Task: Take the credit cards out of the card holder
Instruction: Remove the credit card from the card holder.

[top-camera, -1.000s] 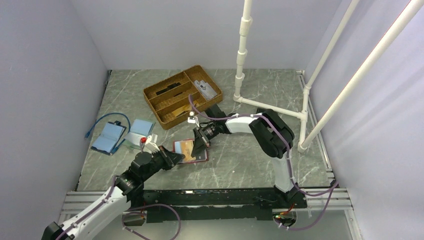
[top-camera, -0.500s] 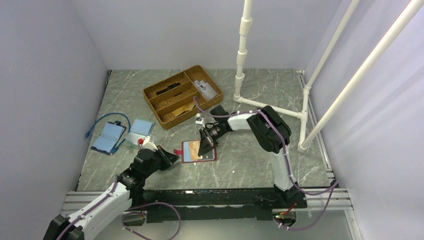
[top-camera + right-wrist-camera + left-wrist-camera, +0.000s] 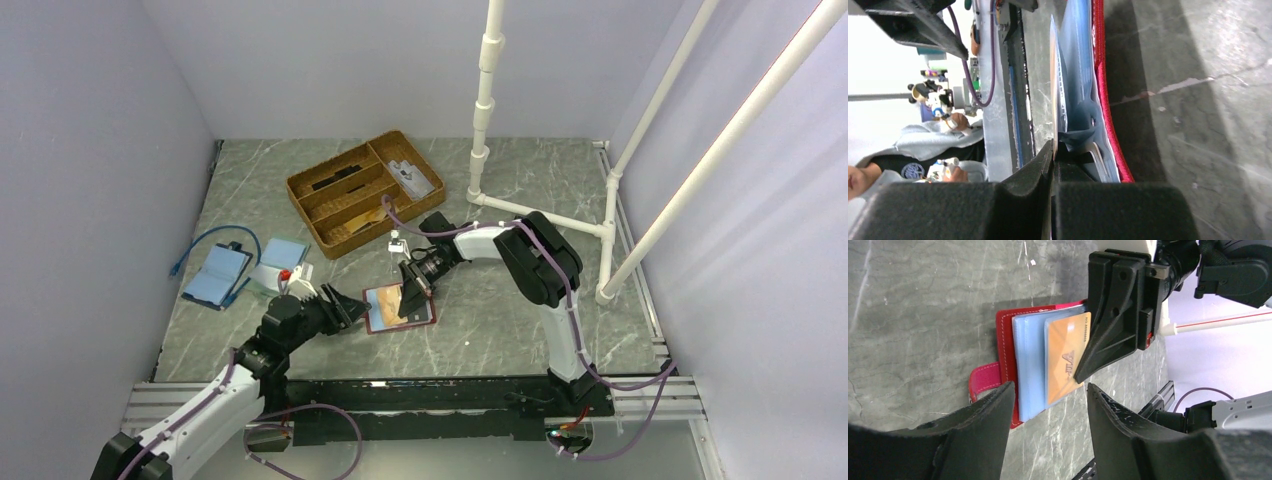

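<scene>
1. The red holder (image 3: 1004, 335) is lying open and flat on the table (image 3: 500, 320), just ahead of the left gripper (image 3: 355, 308). Its long axis is running roughly along that gripper's reach. Its snap tab (image 3: 984, 382) is sticking out beside one left finger (image 3: 983, 435).
2. A gold card (image 3: 1065, 357) is resting over the pale blue lining, long axis crosswise to the holder's, standing slightly off the lining.
3. Bare table is lying open beyond the right gripper (image 3: 1052, 146) and beside it. A wicker tray (image 3: 300, 185) is sitting well behind it.
4. The right gripper is slanting down from the far side, jaws pressed together, pinching the card's edge.
5. The left gripper is hovering low, fingers spread, gripping nothing.
</scene>
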Motion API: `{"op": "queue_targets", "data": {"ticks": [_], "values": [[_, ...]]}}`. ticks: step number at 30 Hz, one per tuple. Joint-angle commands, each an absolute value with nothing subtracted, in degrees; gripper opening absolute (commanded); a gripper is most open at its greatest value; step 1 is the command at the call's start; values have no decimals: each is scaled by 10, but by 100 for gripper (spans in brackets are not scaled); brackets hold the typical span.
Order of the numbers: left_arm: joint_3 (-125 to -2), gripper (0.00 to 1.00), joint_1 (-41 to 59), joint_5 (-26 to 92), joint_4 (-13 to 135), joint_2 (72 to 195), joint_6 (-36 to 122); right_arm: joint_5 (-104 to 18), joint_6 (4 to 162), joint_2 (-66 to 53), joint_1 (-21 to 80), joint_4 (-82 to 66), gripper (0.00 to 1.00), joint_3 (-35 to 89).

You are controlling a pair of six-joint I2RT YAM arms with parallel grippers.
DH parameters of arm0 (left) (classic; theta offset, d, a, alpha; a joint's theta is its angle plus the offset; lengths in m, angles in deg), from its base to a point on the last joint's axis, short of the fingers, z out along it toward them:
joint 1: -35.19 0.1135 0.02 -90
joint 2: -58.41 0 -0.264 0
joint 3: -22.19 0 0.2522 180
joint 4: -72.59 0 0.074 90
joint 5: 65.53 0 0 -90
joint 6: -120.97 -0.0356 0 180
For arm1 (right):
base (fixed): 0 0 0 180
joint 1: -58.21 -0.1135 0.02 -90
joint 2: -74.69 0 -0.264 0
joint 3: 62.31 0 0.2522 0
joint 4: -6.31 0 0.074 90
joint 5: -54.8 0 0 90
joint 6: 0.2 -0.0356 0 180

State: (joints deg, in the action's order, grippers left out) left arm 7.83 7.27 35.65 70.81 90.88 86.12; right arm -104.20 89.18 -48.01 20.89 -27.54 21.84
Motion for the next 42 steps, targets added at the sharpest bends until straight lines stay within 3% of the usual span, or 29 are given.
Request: {"op": "queue_targets", "data": {"ticks": [1, 11, 22, 35, 39, 42], "values": [[77, 61, 82, 380, 712, 898, 830, -1089, 1006, -438, 206, -353, 0, 259], [68, 64, 86, 426, 678, 843, 775, -1115, 1060, -418, 206, -404, 0, 280], [96, 62, 86, 496, 812, 875, 787, -1153, 1119, -422, 204, -469, 0, 304], [99, 57, 87, 513, 867, 902, 794, -1167, 1163, -430, 200, -519, 0, 324], [95, 38, 86, 529, 877, 895, 798, -1169, 1160, -433, 200, -520, 0, 325], [92, 33, 86, 534, 878, 889, 804, -1167, 1157, -434, 199, -517, 0, 325]]}}
